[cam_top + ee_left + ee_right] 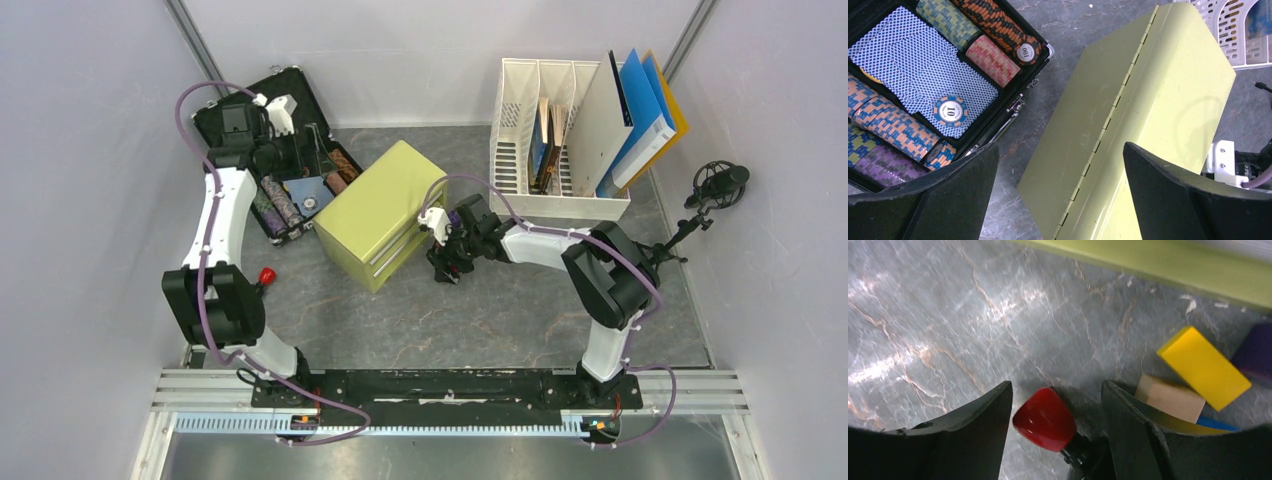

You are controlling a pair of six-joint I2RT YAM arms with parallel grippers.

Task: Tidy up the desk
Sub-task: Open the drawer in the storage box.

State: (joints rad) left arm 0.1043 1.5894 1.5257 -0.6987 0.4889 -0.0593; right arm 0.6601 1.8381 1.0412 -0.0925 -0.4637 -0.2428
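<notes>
Near the middle of the desk (480,320), the right tool (1057,390) straddles a red knob (1045,420); whether it grips it I cannot tell. A yellow block (1204,367), tan block (1170,397) and purple block (1258,352) lie loose just beside, near the green cabinet (385,210). At the far left corner the left tool (1060,165) hangs released above the open chip case (923,65). Most tidying seems undone.

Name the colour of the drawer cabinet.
The cabinet is yellow-green, plainest in the top external view.
</notes>
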